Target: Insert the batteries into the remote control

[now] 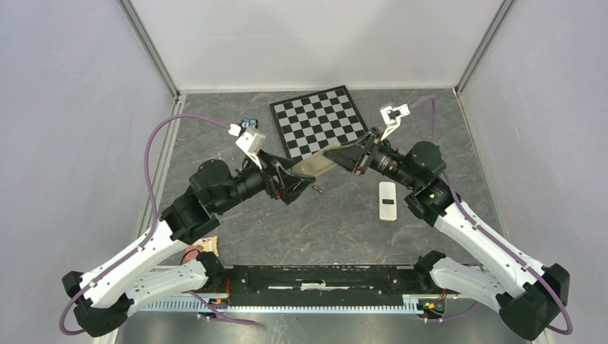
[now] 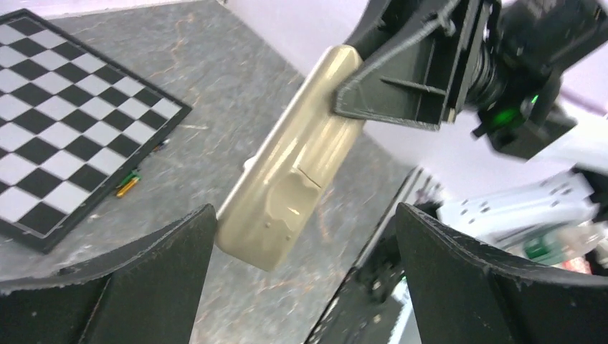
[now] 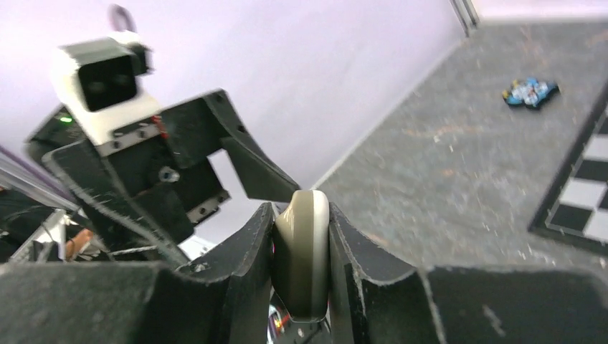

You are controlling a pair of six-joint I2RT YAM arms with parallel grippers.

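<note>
The remote control (image 1: 315, 166) is held in the air with its tan back showing. My right gripper (image 1: 343, 154) is shut on its right end. In the right wrist view the remote (image 3: 301, 251) stands edge-on between the right gripper's (image 3: 301, 215) fingers. My left gripper (image 1: 292, 183) is open at the remote's other end. In the left wrist view the remote's tan back (image 2: 287, 179) lies between the spread fingers of the left gripper (image 2: 305, 215), close to the left finger (image 2: 143, 287). One battery (image 1: 317, 190) lies on the table below the remote. A battery (image 2: 127, 185) shows by the checkerboard's edge.
A checkerboard (image 1: 323, 122) lies at the back centre. A plain white slab with a dark slot (image 1: 387, 201) lies by the right arm. A small blue part (image 1: 249, 123) lies at the back left and also shows in the right wrist view (image 3: 530, 93).
</note>
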